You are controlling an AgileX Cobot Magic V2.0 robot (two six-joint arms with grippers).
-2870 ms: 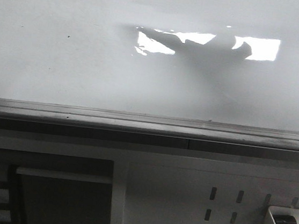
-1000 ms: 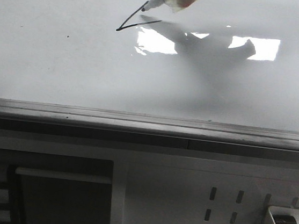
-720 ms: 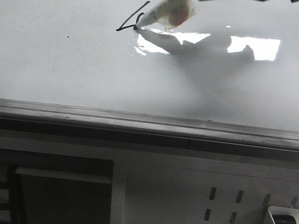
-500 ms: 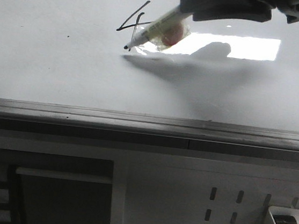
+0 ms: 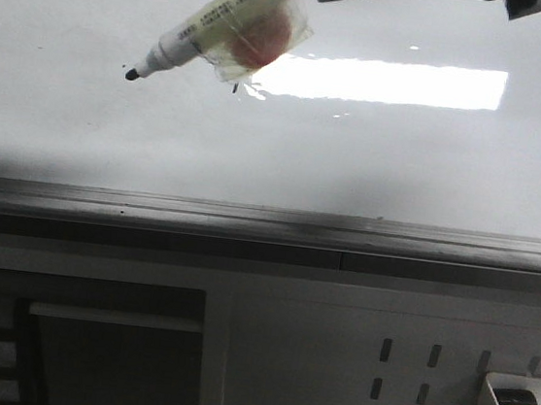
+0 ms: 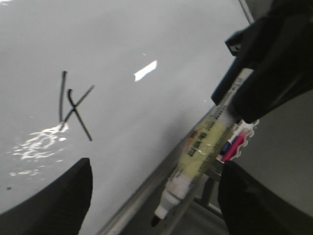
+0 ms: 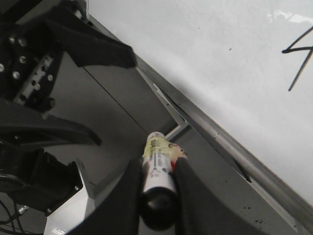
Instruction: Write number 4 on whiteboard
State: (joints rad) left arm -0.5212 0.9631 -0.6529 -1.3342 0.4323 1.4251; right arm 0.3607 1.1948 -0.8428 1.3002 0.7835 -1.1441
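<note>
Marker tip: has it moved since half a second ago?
Yes. The marker tip has shifted left, away from the glare on the whiteboard.

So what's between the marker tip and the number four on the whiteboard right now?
Only bare whiteboard, as the left wrist view shows: the marker tip hangs clear of the number 4, nothing between.

Board: glossy white whiteboard (image 6: 161, 44), small bright glare patch on it, grey metal rail along its edge.
Mark: hand-drawn black marker number 4 (image 6: 73, 110), slanted thin lines, crossing strokes.
Pen: yellow-labelled white marker with dark tip (image 6: 203, 156), uncapped, clear of the board, held by the black right gripper (image 6: 239, 105).
Left gripper (image 6: 154, 196): two dark fingers well apart, nothing between them.
</note>
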